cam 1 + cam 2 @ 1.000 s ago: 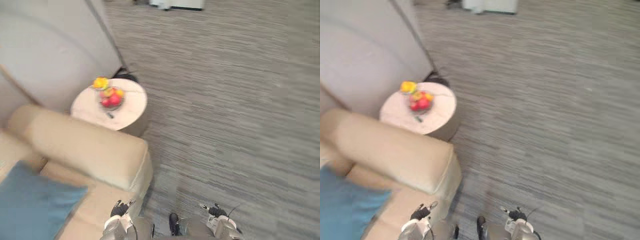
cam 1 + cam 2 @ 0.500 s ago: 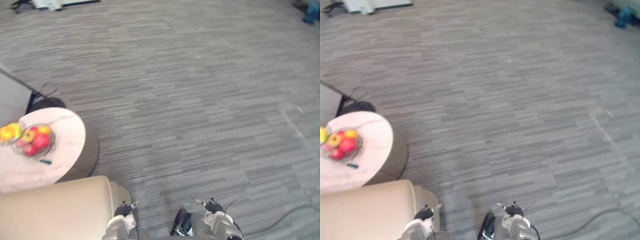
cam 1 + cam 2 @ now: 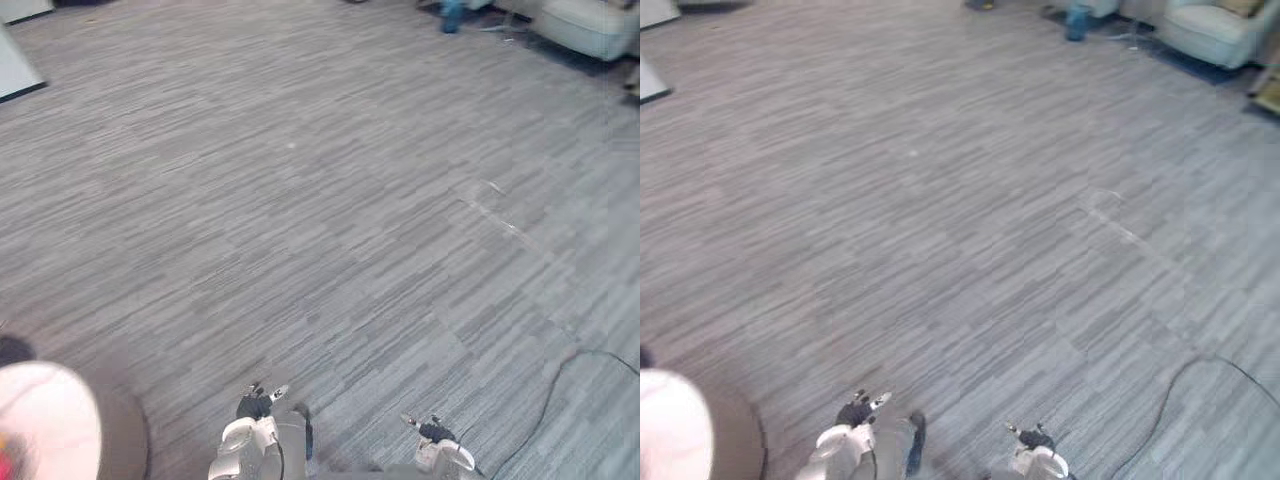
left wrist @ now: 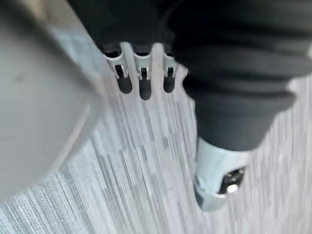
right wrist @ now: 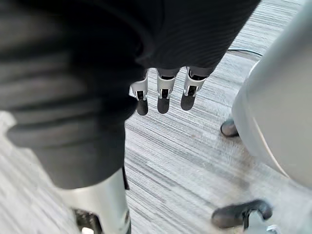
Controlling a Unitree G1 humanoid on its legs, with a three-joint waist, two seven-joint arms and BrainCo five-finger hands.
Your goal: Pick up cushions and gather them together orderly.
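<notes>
My left hand (image 3: 254, 404) hangs low at the bottom edge of the eye views, above grey carpet. In the left wrist view its fingers (image 4: 141, 73) are straight and the thumb (image 4: 217, 180) stands apart, with nothing between them. My right hand (image 3: 432, 431) hangs beside it at the bottom right. Its fingers (image 5: 163, 92) are also straight and empty over the carpet. Far off at the top right stands a pale armchair (image 3: 1210, 28).
A round pale side table (image 3: 45, 425) sits at the lower left corner, close to my left hand. A small blue object (image 3: 1077, 20) stands on the floor at the far edge. A white panel (image 3: 15, 70) is at the top left. Grey striped carpet (image 3: 330, 220) spreads ahead.
The camera has swung to the right: the beige sofa and the blue cushion have left the picture, and the side table has slid to the lower left corner. Both hands stay low and open.
</notes>
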